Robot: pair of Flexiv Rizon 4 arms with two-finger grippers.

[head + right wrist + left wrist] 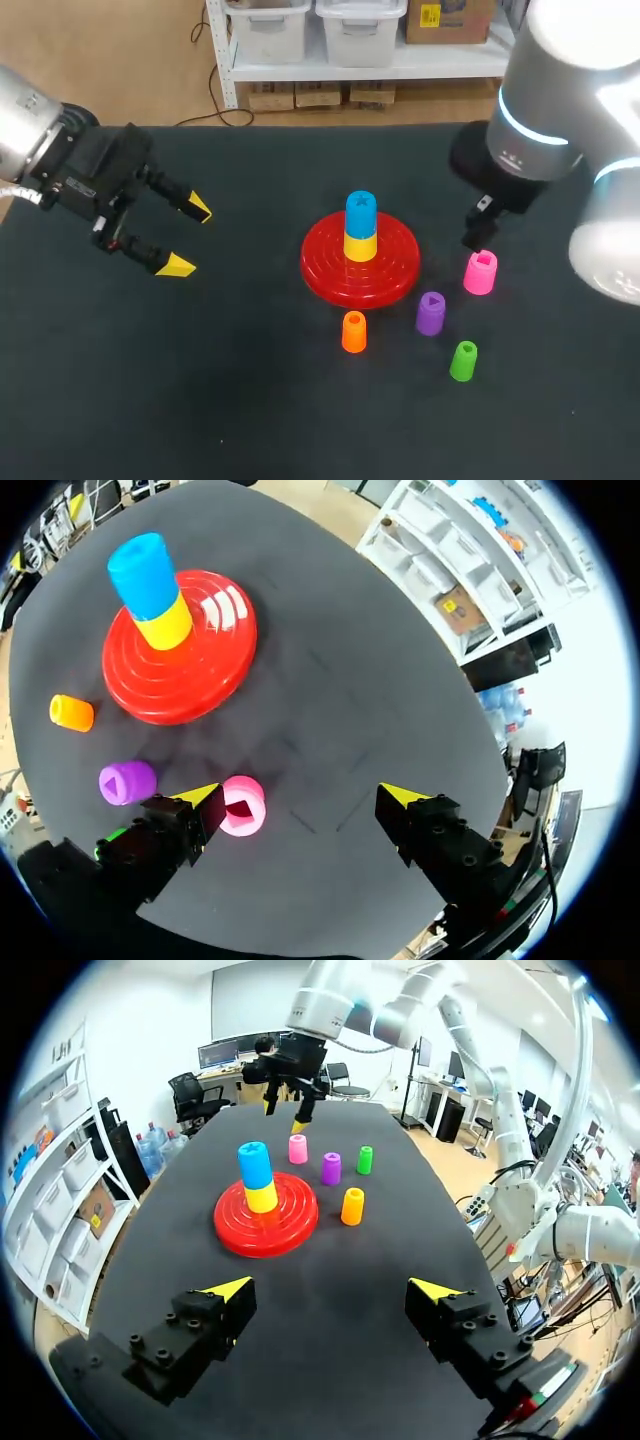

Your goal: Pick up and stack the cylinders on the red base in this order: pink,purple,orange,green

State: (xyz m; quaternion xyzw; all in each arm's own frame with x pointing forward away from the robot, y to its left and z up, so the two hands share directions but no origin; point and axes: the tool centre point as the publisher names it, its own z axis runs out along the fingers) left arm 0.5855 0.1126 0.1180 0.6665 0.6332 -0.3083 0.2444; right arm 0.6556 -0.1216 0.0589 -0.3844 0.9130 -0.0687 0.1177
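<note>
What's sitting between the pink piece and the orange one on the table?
The purple cylinder stands between the pink cylinder and the orange cylinder, touching neither. The head view shows this most plainly.

The left gripper (189, 238) is held out at the left side, jaws spread wide. The right gripper (298, 798) is pointed downward, jaws likewise parted.

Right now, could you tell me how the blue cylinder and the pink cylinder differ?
The blue cylinder is stacked on a yellow cylinder on the red base; the pink cylinder stands on the table, off the base. The pink one is beside one finger of the open right gripper; the blue one is well ahead of it. Both stand upright.
</note>
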